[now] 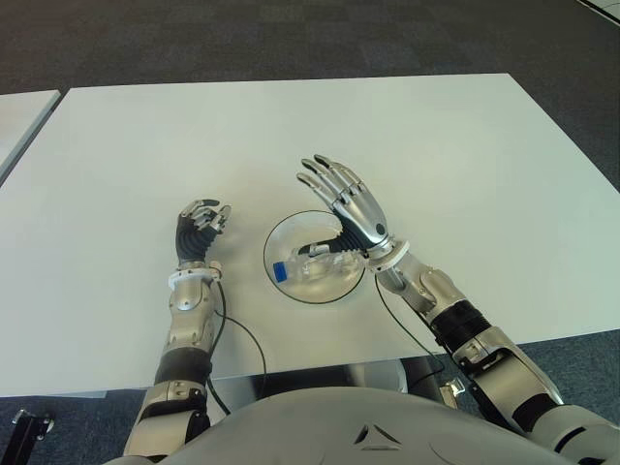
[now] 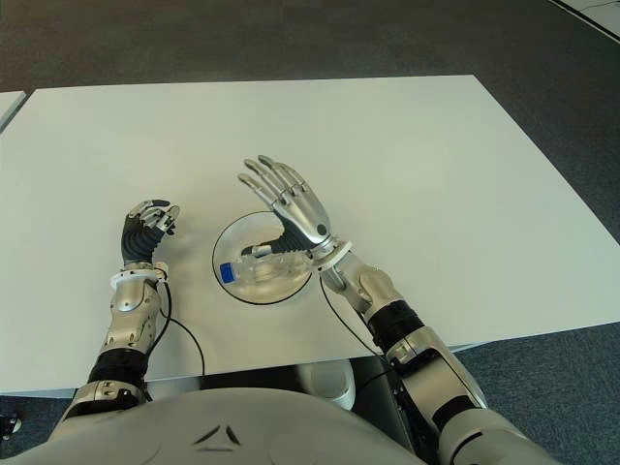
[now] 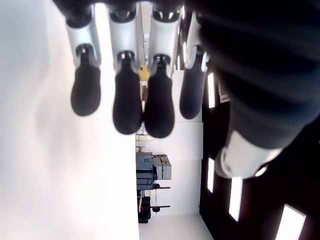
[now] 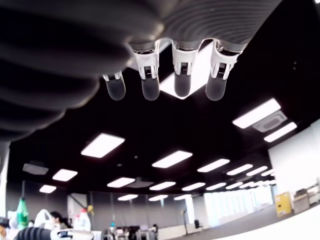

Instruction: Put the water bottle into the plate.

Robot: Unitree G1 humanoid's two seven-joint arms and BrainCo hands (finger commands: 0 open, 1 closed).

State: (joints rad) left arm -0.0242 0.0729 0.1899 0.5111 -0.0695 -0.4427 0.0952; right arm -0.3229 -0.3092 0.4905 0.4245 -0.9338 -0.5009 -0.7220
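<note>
Bottle (image 1: 308, 266) first: you will find it lying on its side inside the plate (image 1: 281, 239), blue cap toward the robot's left, its clear body crossing the middle of the dish. It lies flat rather than upright, which I judge to be the steadier way for a light, round thing to sit in a shallow dish; on its base it could tip over the rim.

Your right hand (image 1: 341, 199) is over the far right part of the plate, back of the hand turned upward, all four fingers straight and spread, holding nothing. The right wrist view agrees: the fingertips (image 4: 150, 87) stand out against ceiling lights with nothing between them. The thumb reaches down toward the bottle's body, and I cannot tell from the eye views whether it touches the plastic. The spread posture reads to me as a release, so I judge the placing to be done or all but done.

Your left hand (image 1: 201, 228) shows beside the plate on the robot's left, apart from it, fingers curled inward on nothing. It has no part in this step.

The plate sits on the white desk (image 1: 465, 174) near its front edge, close to the robot's body. If you withdraw the right hand, lift it clear before pulling back, since a brush of the thumb could roll the bottle toward the rim.
</note>
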